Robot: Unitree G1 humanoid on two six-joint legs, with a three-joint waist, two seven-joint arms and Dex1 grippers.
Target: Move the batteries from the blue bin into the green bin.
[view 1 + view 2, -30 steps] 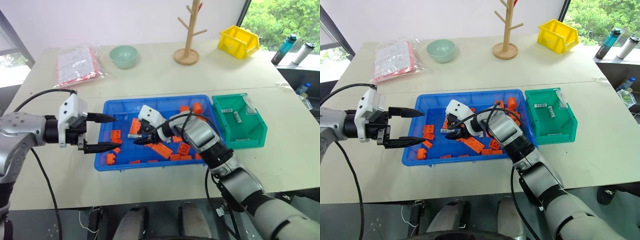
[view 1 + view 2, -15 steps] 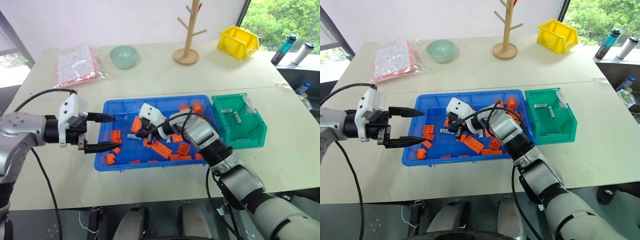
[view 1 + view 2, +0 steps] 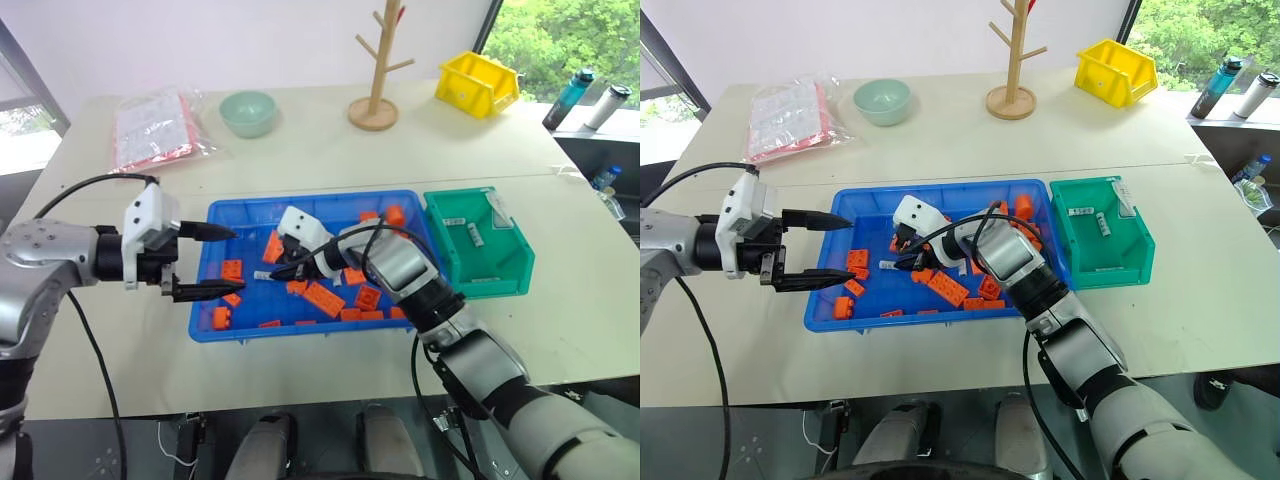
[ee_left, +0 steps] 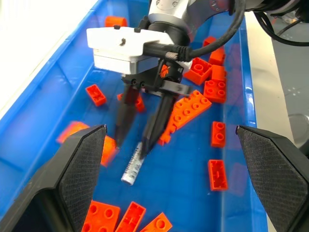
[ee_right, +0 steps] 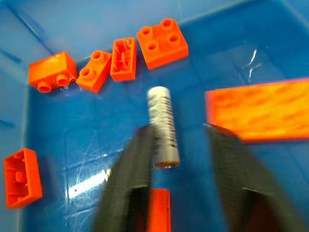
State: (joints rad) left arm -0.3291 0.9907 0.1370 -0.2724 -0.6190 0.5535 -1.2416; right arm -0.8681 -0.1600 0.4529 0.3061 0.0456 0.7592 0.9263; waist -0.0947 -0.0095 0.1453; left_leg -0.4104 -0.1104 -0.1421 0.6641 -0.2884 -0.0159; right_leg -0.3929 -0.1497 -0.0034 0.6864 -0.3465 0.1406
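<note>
The blue bin (image 3: 250, 215) holds several orange bricks and two silver-grey batteries (image 5: 161, 125) lying flat on its floor. My right gripper (image 3: 272, 272) is open low over the bin's left half, its fingers on either side of one battery (image 4: 133, 166), which sits close to one fingertip and is not lifted. At the bin's left edge my left gripper (image 3: 236, 262) hangs open and empty, pointing toward the right gripper. The green bin (image 3: 478, 262) stands against the blue bin's right side with a few batteries (image 3: 475, 235) inside.
Orange bricks (image 3: 325, 298) are scattered around the right gripper. At the back of the table stand a yellow bin (image 3: 477, 83), a wooden mug tree (image 3: 377, 70), a pale green bowl (image 3: 247, 110) and a plastic bag (image 3: 152, 128). Two bottles (image 3: 570, 98) stand off to the right.
My right gripper's fingers were shut half a second ago and now stand apart again over the battery, which still lies on the bin floor. The left arm has moved slightly to the right.
</note>
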